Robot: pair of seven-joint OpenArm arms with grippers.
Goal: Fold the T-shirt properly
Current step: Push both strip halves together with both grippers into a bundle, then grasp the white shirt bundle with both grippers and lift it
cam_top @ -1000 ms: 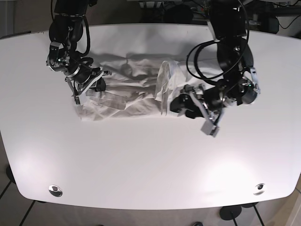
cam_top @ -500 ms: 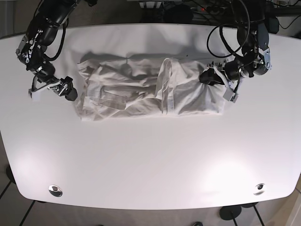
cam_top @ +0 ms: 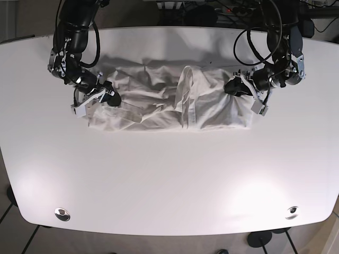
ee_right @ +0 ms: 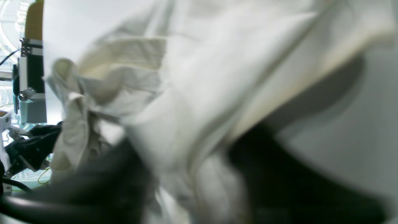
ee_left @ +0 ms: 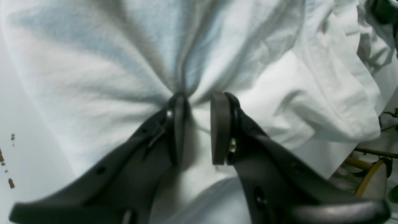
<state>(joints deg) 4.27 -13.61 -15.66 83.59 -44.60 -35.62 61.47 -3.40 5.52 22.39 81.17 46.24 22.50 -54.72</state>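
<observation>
**Both hands at the shirt's ends**

I see the T-shirt (cam_top: 169,100) lying crumpled across the far half of the white tabletop (cam_top: 169,180), spread sideways, with a raised fold standing up near its middle.

My left hand (cam_top: 233,87) is at the shirt's end on the base view's right. In the left wrist view this hand (ee_left: 197,102) has cloth gathered between its two dark fingers (ee_left: 219,124); the folds radiate from the tip of one finger, and a small gap shows between the pads with fabric in it. So I read it as narrow and pinching the T-shirt (ee_left: 124,62). A bare strip of tabletop (ee_left: 12,124) shows at that view's left edge, with a few small brown specks on it.

My right hand (cam_top: 98,98) is at the opposite end of the shirt, on the base view's left, touching or overlapping the cloth edge. The right wrist view is heavily blurred: pale fabric (ee_right: 186,93) fills most of it and dark shapes lie low in the frame. I cannot tell whether this hand is wide, narrow or holding cloth.

Two small round metal fittings (cam_top: 62,214) sit near the tabletop's front corners, well apart from the shirt.
</observation>
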